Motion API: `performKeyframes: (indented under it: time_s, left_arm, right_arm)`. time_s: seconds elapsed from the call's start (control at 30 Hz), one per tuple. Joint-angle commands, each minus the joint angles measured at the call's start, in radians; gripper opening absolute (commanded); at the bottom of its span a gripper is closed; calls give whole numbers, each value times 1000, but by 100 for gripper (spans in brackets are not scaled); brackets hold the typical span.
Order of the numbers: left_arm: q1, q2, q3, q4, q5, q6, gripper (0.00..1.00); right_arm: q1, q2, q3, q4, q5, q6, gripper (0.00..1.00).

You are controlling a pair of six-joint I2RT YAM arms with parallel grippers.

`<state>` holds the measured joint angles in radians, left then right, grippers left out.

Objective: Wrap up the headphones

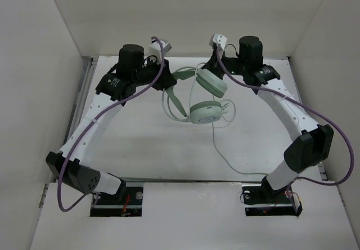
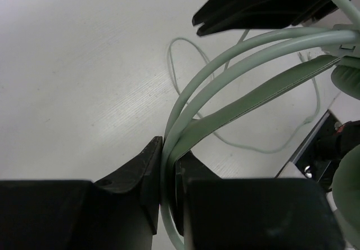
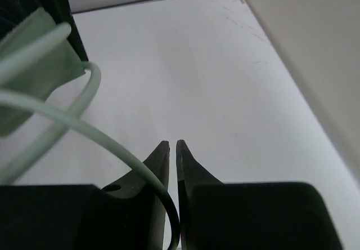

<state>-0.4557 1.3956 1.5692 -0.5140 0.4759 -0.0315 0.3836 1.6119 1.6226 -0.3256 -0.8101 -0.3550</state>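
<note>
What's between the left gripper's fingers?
Headband of the headphones: two thin rails and a flat strap, pinched by the left gripper. How deep it sits cannot be seen.

left arm and right arm rise from their bases and bend inward, wrists facing each other. left tool pinches the headphones at the headband. right tool has its jaws nearly together, with only a thin slit between.
</note>
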Motion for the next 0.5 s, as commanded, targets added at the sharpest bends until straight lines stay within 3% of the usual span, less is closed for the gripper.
performKeyframes:
  time_s: [0.0, 0.47]
  left_arm:
    - [24, -52, 98, 106, 112, -94, 0]
    - [146, 52, 305, 114, -37, -128, 0]
  right_arm:
    - [-12, -20, -56, 95, -127, 229, 17]
    - [57, -122, -493, 675, -204, 873, 19]
